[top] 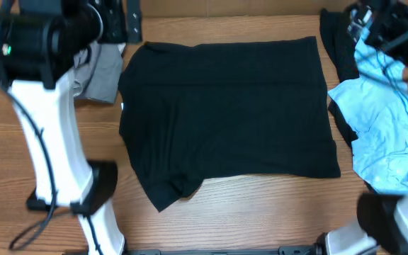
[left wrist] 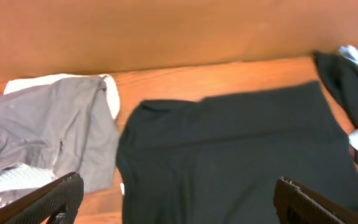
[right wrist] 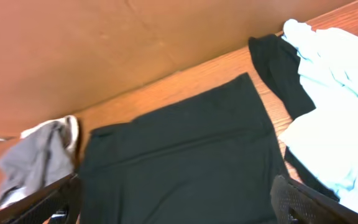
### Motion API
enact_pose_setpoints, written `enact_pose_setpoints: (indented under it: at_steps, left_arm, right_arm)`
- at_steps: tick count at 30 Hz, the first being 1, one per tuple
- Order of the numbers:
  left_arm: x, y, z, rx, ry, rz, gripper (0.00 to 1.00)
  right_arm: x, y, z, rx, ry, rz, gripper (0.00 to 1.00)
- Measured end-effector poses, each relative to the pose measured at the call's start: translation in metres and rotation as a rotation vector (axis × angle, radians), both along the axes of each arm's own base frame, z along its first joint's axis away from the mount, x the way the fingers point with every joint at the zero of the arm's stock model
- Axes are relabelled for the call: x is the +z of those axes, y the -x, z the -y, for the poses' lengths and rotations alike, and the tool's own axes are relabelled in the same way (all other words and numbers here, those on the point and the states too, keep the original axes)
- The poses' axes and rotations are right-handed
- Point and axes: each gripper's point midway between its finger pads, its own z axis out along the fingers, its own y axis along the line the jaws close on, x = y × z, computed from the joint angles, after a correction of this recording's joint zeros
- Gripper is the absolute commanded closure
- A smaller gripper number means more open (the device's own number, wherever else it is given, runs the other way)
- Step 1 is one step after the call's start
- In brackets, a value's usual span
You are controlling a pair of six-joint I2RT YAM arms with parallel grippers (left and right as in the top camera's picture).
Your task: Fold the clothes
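Black T-shirt (top: 225,106) flat on bench (top: 261,212), long axis side to side, ahead of both arms. Left fingers (left wrist: 55,199) and right fingers (right wrist: 303,204) spread, empty; left likely nearer.

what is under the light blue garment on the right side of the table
A black garment pokes out from beneath the light-blue garment along its left edge. How far it reaches underneath is covered.

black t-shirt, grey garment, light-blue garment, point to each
black T-shirt (top: 225,113), overhead view, middle of its flat body
grey garment (left wrist: 42,130), left wrist view, middle of the crumpled cloth
light-blue garment (top: 384,131), overhead view, middle of the bunched cloth
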Motion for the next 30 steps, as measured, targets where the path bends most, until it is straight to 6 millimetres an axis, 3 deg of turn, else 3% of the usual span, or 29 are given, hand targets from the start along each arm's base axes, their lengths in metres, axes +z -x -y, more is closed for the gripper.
enact_pose_setpoints:
  at_steps: [4, 6, 9, 13, 16, 20, 26, 30]
  left_arm:
    - [-0.003, 0.036, 0.013, 0.003, -0.015, -0.066, 0.0]
    - [-0.02, 0.051, 0.012, 0.028, -0.01, -0.148, 0.0]
    - [-0.059, 0.065, 0.008, 0.078, -0.015, -0.3, 0.0]
    - [-0.131, 0.083, 0.001, 0.172, -0.041, -0.561, 0.0]
    - [-0.175, 0.094, -0.003, 0.242, -0.06, -0.697, 0.02]
    - [-0.224, 0.1, -0.001, 0.341, -0.029, -0.797, 0.09]
    - [-0.304, 0.121, 0.02, 0.465, 0.138, -0.952, 0.15]
    - [-0.348, 0.153, 0.033, 0.489, 0.225, -1.091, 0.21]
  right_arm:
    - [-0.005, 0.054, -0.005, -0.012, -0.036, -0.038, 0.0]
    - [-0.018, 0.076, -0.007, -0.02, -0.053, -0.079, 0.0]
    - [-0.051, 0.105, -0.009, -0.04, -0.076, -0.18, 0.0]
    - [-0.11, 0.129, -0.009, -0.084, -0.1, -0.361, 0.0]
    - [-0.153, 0.138, -0.004, -0.141, -0.099, -0.501, 0.0]
    - [-0.194, 0.14, 0.0, -0.195, -0.1, -0.606, 0.0]
    - [-0.22, 0.136, 0.003, -0.225, -0.103, -0.644, 0.0]
    - [-0.223, 0.134, 0.003, -0.232, -0.105, -0.642, 0.0]
